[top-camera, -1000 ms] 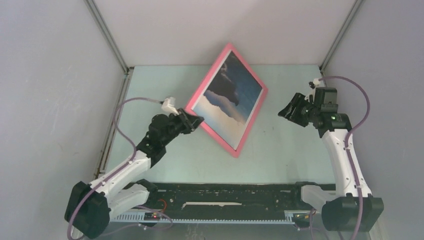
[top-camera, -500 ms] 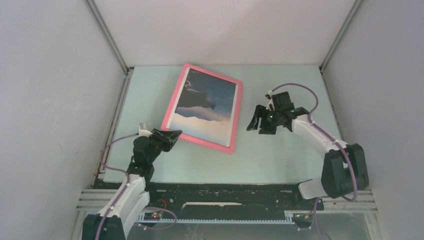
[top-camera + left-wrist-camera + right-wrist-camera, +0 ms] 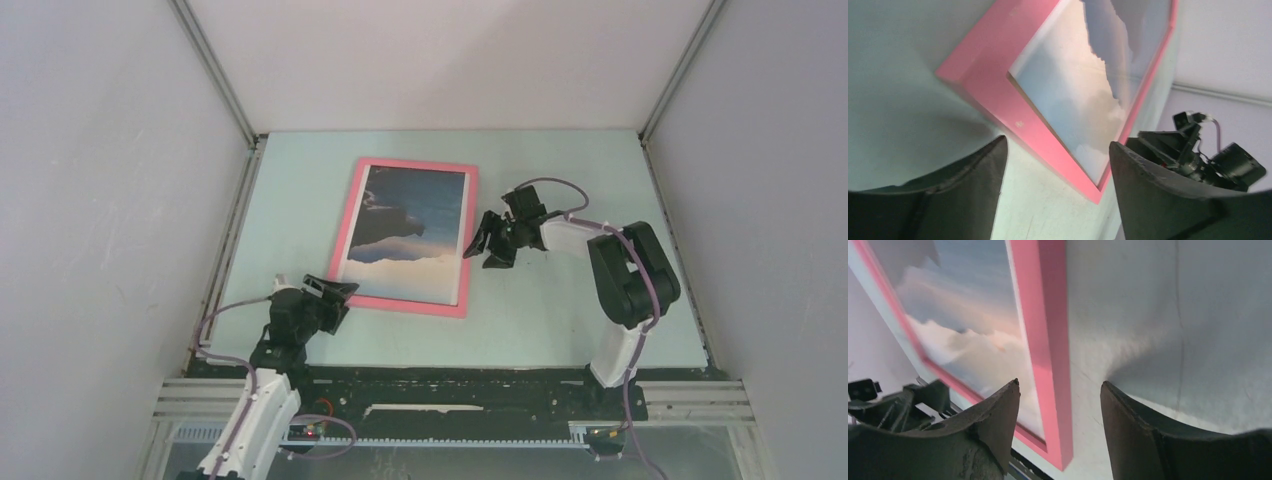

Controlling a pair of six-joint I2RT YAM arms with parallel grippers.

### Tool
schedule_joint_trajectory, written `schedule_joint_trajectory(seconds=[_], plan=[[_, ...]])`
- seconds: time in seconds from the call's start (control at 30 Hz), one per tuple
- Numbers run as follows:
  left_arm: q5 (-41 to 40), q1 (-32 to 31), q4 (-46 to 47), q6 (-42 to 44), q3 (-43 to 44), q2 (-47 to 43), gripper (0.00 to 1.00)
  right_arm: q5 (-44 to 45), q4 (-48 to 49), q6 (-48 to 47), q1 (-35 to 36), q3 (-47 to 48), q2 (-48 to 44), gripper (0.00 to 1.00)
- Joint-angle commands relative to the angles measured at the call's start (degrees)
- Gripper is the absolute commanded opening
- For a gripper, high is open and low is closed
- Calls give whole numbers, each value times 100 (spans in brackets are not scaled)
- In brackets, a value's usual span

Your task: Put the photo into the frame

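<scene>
**Item 1 – the frame** (image 3: 405, 303). Rectangular, with a thin salmon-pink border. It lies face up on the table (image 3: 570, 310), slightly toward 9 o'clock from the table's middle in the top view. Its long sides run from 12 to 6 o'clock. It appears to lie flat. In the left wrist view one pink corner (image 3: 983, 65) shows with a shadow on the table beside it. In the right wrist view one long pink side (image 3: 1043, 315) is seen.

**Item 2 – the photo** (image 3: 415, 235). It sits inside the pink border, picture side up. The dark rock and blue sky are toward 12 o'clock and the white mist toward 6 o'clock. No edge of it shows outside the border. It also appears in the left wrist view (image 3: 1083, 90) and the right wrist view (image 3: 963, 305).

**Item 3 – left gripper** (image 3: 335, 295). It is at the 7 o'clock corner of the frame, just beside it and low over the table. The jaws stand wide apart (image 3: 1058, 150) and grip nothing. Frame and table show in the gap, beyond the tips.

**Item 4 – right gripper** (image 3: 485, 240). It is at 3 o'clock of the frame, just beside the long right edge and pointing toward 9 o'clock. The jaws are spread (image 3: 1060, 385) and hold nothing. The pink border runs past the gap between them. Whether a fingertip touches the border cannot be told.

**Item 5 – cross-sightings.** The right gripper (image 3: 1193, 145) shows past the frame's far side in the left wrist view. The left gripper (image 3: 893, 395) shows at the lower left of the right wrist view.
</scene>
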Motion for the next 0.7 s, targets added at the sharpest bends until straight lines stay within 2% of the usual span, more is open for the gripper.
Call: schedule_joint_trajectory(seconds=[0.0, 0.07, 0.17, 0.23, 0.37, 0.53, 0.67], plan=[[-787, 62, -1780, 420, 996, -395, 83, 327, 157, -6, 91, 703, 366, 67], [-1139, 55, -2493, 475, 1387, -427, 88, 458, 87, -91, 135, 921, 529, 67], [-1313, 62, -3067, 607, 1856, -418, 88, 653, -320, -272, 180, 1460, 836, 65], [-1249, 60, -3122, 812, 2111, -439, 88, 920, -881, -486, 221, 1981, 1123, 63], [-1284, 55, -3129, 1324, 2662, -518, 87, 1497, -2195, -1093, 321, 3084, 1734, 49], [-1349, 60, -3113, 2036, 3473, -413, 86, 1829, -2419, -1756, 470, 3347, 1796, 39], [-1524, 56, -3273, 2557, 4217, -167, 85, 1636, -2810, -2974, 668, 3928, 2202, 38]])
